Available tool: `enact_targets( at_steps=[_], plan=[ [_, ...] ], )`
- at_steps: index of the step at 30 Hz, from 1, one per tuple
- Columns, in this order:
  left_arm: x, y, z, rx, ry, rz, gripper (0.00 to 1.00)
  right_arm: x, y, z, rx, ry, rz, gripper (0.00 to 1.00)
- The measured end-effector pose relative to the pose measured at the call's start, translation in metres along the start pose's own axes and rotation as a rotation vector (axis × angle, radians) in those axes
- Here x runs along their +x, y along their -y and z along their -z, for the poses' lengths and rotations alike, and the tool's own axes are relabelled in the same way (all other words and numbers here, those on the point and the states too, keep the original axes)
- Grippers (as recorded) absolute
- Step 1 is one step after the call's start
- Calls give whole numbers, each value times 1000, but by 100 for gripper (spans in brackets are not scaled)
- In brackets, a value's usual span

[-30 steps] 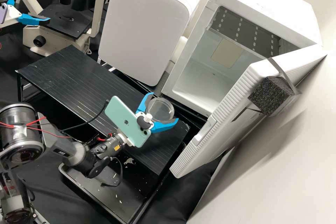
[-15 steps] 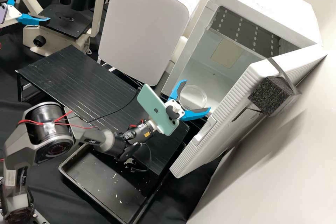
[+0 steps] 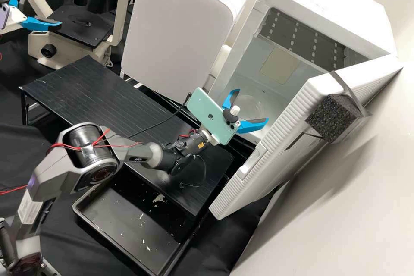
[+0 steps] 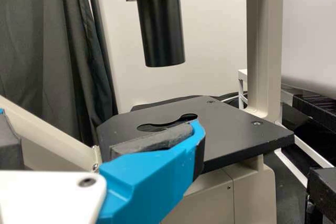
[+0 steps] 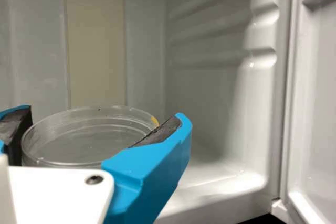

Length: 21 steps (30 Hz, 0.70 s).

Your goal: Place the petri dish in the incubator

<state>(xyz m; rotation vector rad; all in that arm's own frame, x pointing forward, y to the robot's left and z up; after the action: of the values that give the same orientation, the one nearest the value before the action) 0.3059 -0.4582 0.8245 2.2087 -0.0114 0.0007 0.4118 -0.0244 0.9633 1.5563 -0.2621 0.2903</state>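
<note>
Nearest in the high view, one black tray (image 3: 112,215) is lying in front of one black stand (image 3: 64,95); more of the tray's floor is showing than a second ago, as the right arm (image 3: 97,159) is reaching farther out. Beyond it, one green phone (image 3: 210,114) is riding on that arm, and the right gripper (image 3: 251,105) is clasping one petri dish (image 3: 252,108) between its two fingers. The dish, earlier over the stand, is now hanging in the mouth of one open incubator (image 3: 327,13), over the white floor. One door (image 3: 267,172) is standing wide, with one black foam block (image 3: 334,118) strapped to its outer side. The right wrist view is showing a small yellow mark (image 5: 155,121) at the dish's rim (an easy one to miss) and the ridged inner side wall (image 5: 215,61). Beside the incubator, one closed white cabinet (image 3: 181,30) is standing. Farther off, the left gripper (image 3: 44,8) is holding nothing, its jaws spread, in the same pose as before; one purple phone (image 3: 4,16) is sitting on it. Behind it, one microscope (image 3: 123,13) is standing, and the left wrist view is giving the cut-out (image 4: 168,123) in its black stage (image 4: 236,132).
</note>
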Motion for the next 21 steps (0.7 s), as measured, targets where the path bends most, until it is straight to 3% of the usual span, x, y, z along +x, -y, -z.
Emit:
enact_targets(
  at_steps=[2, 21],
  plan=[
    [0, 0, 0, 0, 0, 0, 100, 6, 1, -2, -18, 7, 4, 0],
    [0, 0, 0, 0, 0, 0, 100, 22, 30, -13, -71, 77, 82, 0]
  ],
)
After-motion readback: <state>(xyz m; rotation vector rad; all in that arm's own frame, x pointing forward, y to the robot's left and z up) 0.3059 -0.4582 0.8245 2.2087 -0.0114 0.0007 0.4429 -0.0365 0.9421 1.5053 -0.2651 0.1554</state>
